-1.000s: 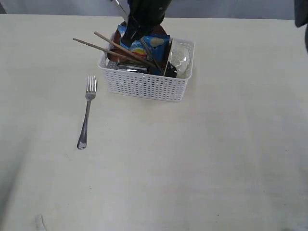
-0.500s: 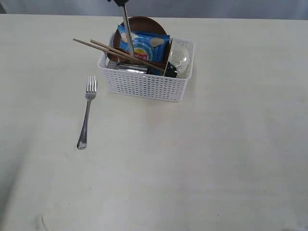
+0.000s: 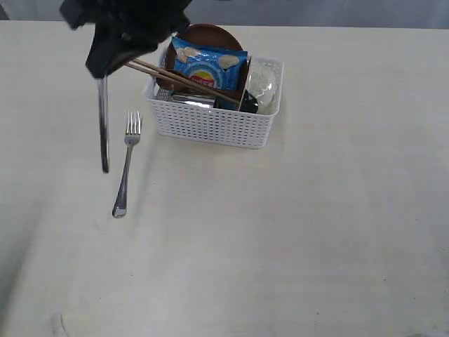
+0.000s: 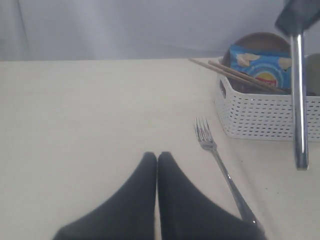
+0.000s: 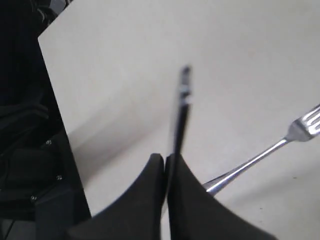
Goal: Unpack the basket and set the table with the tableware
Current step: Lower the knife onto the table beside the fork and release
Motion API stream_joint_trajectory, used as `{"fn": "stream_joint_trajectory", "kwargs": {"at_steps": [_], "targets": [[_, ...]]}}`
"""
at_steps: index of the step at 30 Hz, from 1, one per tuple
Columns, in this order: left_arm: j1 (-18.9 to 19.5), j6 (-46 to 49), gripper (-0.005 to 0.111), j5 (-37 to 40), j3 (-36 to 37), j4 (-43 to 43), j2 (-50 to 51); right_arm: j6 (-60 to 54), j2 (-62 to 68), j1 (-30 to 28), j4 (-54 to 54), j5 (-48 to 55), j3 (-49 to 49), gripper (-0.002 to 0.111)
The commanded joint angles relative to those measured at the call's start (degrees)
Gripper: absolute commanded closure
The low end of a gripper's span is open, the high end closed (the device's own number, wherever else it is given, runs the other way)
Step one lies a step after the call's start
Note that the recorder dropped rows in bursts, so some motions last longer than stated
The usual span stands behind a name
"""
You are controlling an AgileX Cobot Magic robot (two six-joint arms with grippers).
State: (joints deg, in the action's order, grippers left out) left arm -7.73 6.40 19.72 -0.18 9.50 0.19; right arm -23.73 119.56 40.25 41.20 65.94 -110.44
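The right gripper (image 5: 165,159) has its jaws clenched on the steel knife (image 3: 104,126); the knife hangs straight down over the worktop (image 3: 295,232), just beside the fork (image 3: 126,165), which lies flat; the left gripper (image 4: 157,156) has its jaws pressed together on nothing; the white basket (image 3: 210,123) holds two chopsticks (image 3: 182,78), a brown plate (image 3: 210,31) and a blue snack packet (image 3: 207,67).

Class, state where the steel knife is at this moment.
In the exterior view the knife hangs upright from the right gripper on the left side, just left of the fork and left of the basket.
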Motion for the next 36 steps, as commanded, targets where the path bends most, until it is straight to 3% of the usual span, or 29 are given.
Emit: {"fn": "stream_joint_trajectory", "kwargs": {"at_steps": [1, 20, 36], "targets": [[-0.4, -0.1, 0.107, -0.1, 0.2, 0.0, -0.2, 1.7, 5.5, 4.2, 1.1, -4.0, -0.1, 0.109], [-0.4, -0.1, 0.107, -0.1, 0.2, 0.0, -0.2, 1.3, 18.8, 4.6, 5.4, -16.5, -0.2, 0.109], [-0.4, -0.2, 0.107, -0.1, 0.2, 0.0, -0.2, 11.8, 19.6, 5.2, 4.9, -21.8, -0.2, 0.109]]}}
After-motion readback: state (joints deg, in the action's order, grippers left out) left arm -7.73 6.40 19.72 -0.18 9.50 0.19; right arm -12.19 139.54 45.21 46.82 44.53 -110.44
